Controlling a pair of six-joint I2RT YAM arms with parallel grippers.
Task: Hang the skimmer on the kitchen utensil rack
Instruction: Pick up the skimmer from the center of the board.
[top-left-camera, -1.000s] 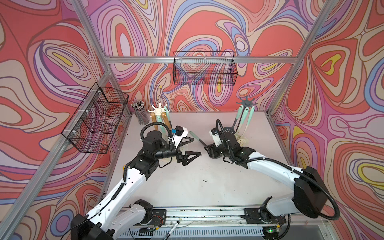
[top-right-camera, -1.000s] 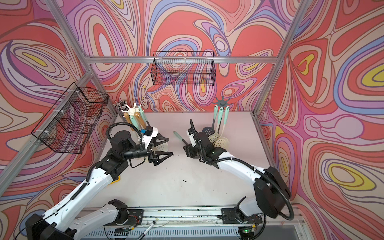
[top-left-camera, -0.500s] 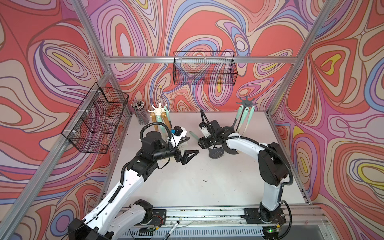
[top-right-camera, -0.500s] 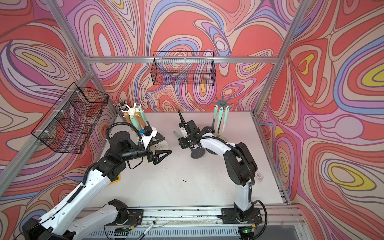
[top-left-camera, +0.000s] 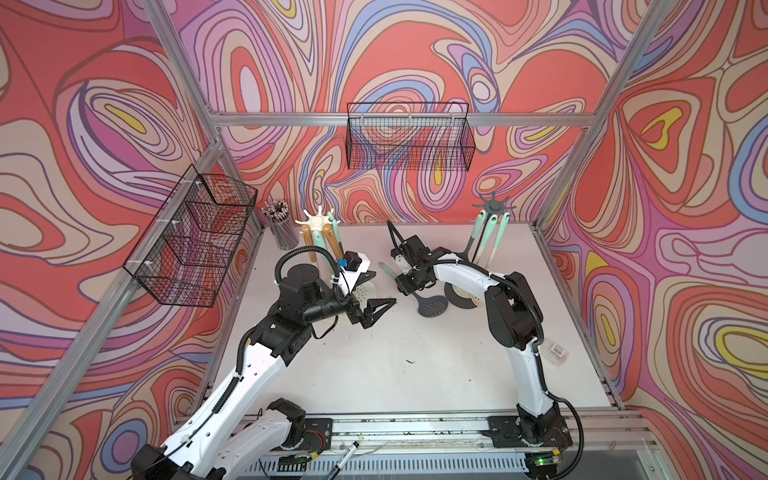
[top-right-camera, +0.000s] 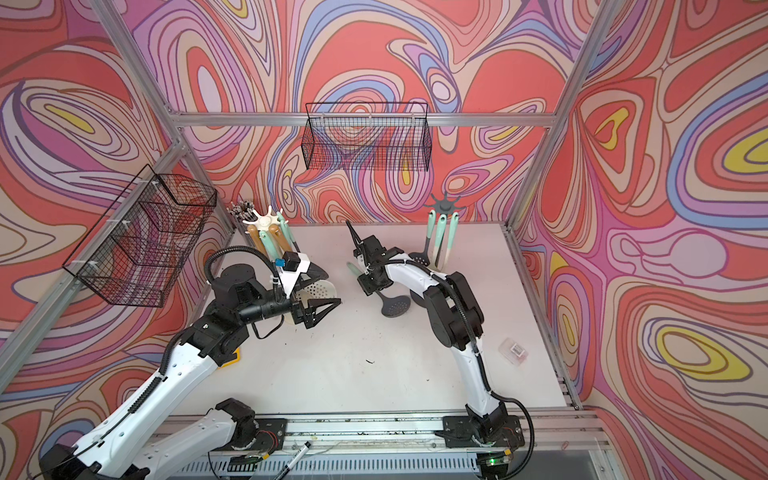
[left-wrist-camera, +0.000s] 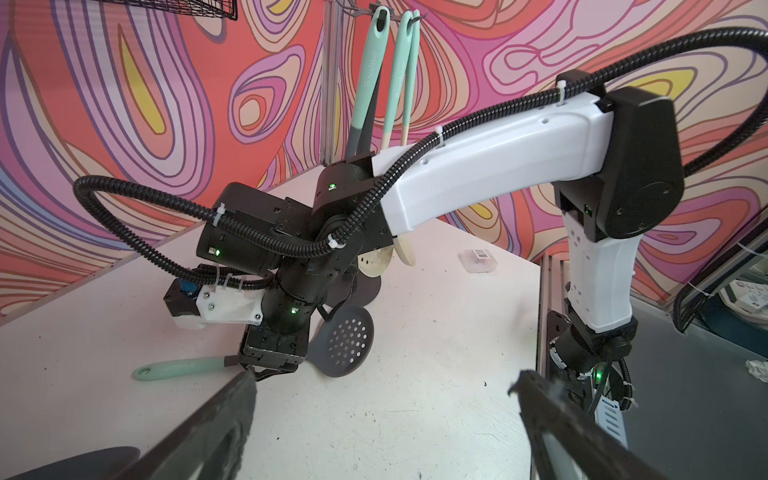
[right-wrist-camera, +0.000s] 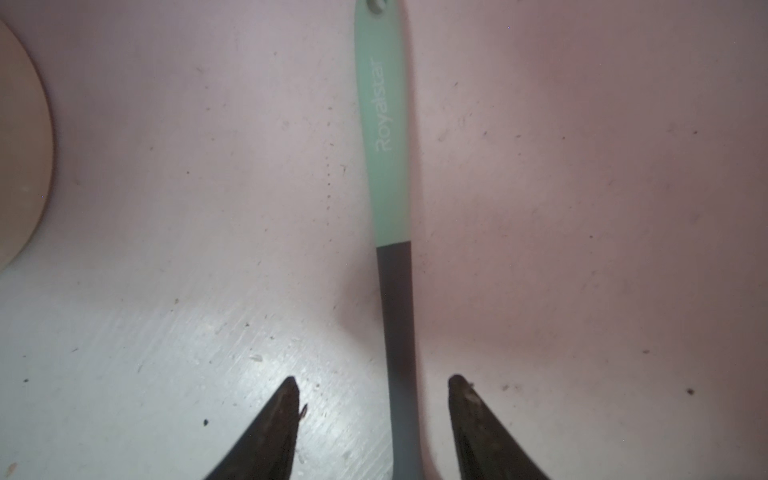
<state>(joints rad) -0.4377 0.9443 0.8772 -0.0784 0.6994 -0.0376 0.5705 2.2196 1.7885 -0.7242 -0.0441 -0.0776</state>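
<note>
1. I see the skimmer (top-left-camera: 432, 306) flat on the table (top-left-camera: 374, 374), its head just beside the dark rack (top-left-camera: 492, 206) base.
2. Right gripper (right-wrist-camera: 374, 382) straddles its grey neck, jaws half apart, a gap on each side (no contact visible).
3. Left gripper (top-left-camera: 380, 312) hovers nearby, jaws wide, holding nothing.
4. Three mint-handled utensils (top-left-camera: 492, 237) hang on that rack.

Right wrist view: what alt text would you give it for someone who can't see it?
The right pincer stands open, its two dark tips either side of the grey neck of a skimmer, without touching it. The skimmer lies on a white table, its mint-green handle lettered Royalstar and ending in a hanging hole.
</note>
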